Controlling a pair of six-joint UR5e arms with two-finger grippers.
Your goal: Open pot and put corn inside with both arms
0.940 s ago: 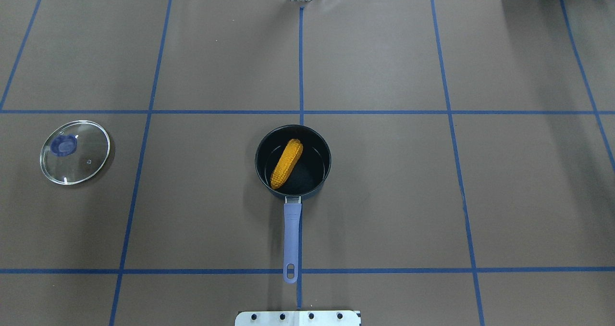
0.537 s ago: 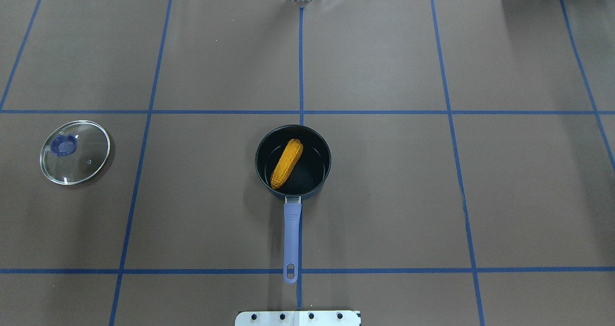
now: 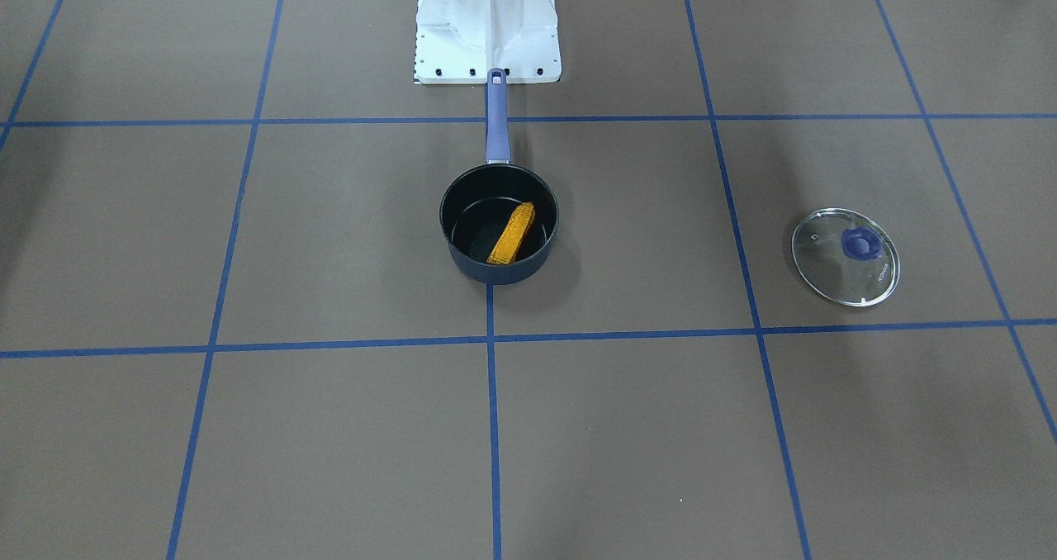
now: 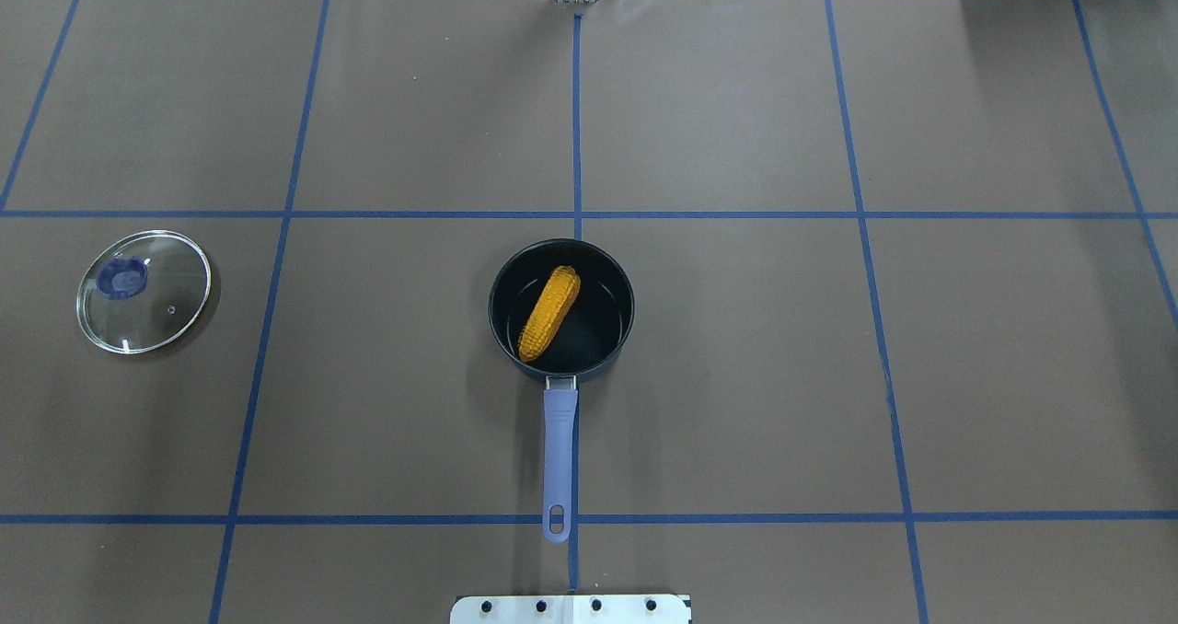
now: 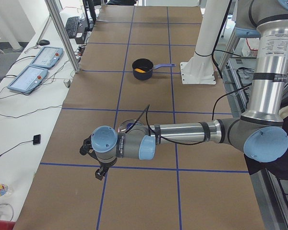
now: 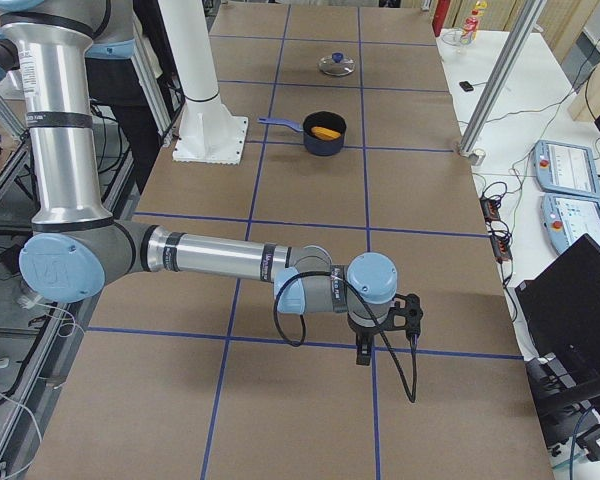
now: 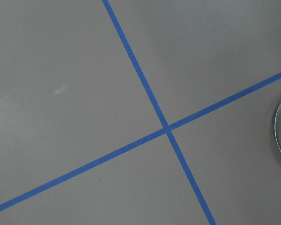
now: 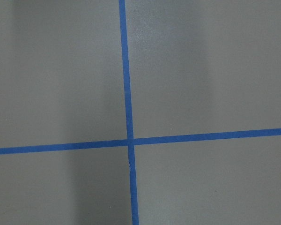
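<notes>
The dark navy pot (image 4: 598,322) stands upright and uncovered midway between the tabletop's left and right edges, its periwinkle handle (image 4: 559,440) pointing at the robot-side edge. The orange-yellow corn (image 4: 549,314) lies slantwise on its black bottom. The glass lid (image 4: 156,306), blue knob (image 4: 122,279) up, lies flat near the left edge. The left arm (image 5: 182,132) and right arm (image 6: 210,255) reach high over opposite ends

The pot (image 3: 500,273) is dark navy outside and black inside, with a periwinkle-blue handle (image 4: 560,449). The corn (image 4: 550,313) is orange-yellow with a kernel pattern. The glass lid (image 4: 156,316) is clear with a blue knob (image 4: 122,279). The brown table cover (image 4: 736,375) carries a grid of blue tape. The left arm (image 5: 182,133) and right arm (image 6: 220,257) are silver-grey with light-blue joint caps.
</notes>
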